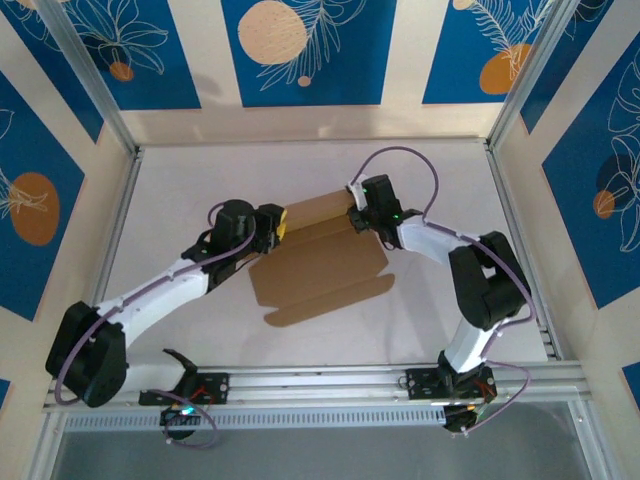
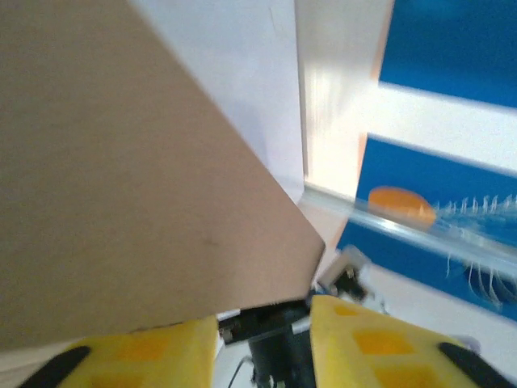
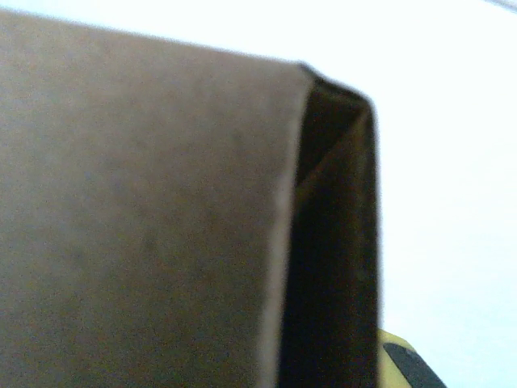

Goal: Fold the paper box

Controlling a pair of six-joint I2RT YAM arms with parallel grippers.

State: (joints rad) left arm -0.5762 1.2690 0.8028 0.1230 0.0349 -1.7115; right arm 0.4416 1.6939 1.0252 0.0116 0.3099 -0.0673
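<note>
1. left jaws stand parted at the paper box [image 1: 320,265]'s left end, its raised panel close over one finger.
2. right jaws meet the panel's right end; whether they grip it i cannot tell.
3. the box lies mid-surface [image 1: 190,180], steadied at most from its right end.

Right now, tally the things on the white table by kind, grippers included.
brown cardboard mailer box: 1
yellow-padded two-finger grippers: 2 (left gripper, right gripper)
total: 3
</note>
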